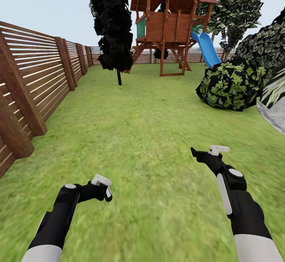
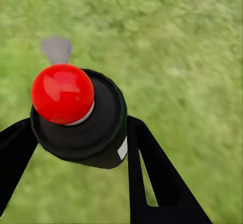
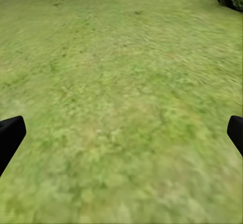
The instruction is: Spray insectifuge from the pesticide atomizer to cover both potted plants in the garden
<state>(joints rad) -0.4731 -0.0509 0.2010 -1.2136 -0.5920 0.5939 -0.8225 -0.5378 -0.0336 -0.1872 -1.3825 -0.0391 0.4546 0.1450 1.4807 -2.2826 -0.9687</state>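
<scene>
A dark bottle with a red ball top (image 2: 76,115), likely the pesticide atomizer, is pinched in the left gripper's (image 1: 103,189) jaws over the lawn (image 1: 150,135). The right gripper's (image 1: 209,153) jaws are spread wide. A wooden fence (image 1: 35,80) is seen.

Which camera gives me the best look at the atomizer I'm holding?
Left wrist view: the atomizer sits close-up between the left gripper's fingers, red cap toward the lens. Head view gives just a small dark glimpse at that gripper.

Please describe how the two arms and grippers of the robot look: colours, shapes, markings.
Both arms have white upper segments and black forearms with grey round caps. The right arm carries a white stripe. The left gripper and right gripper have black fingers with white parts.
</scene>
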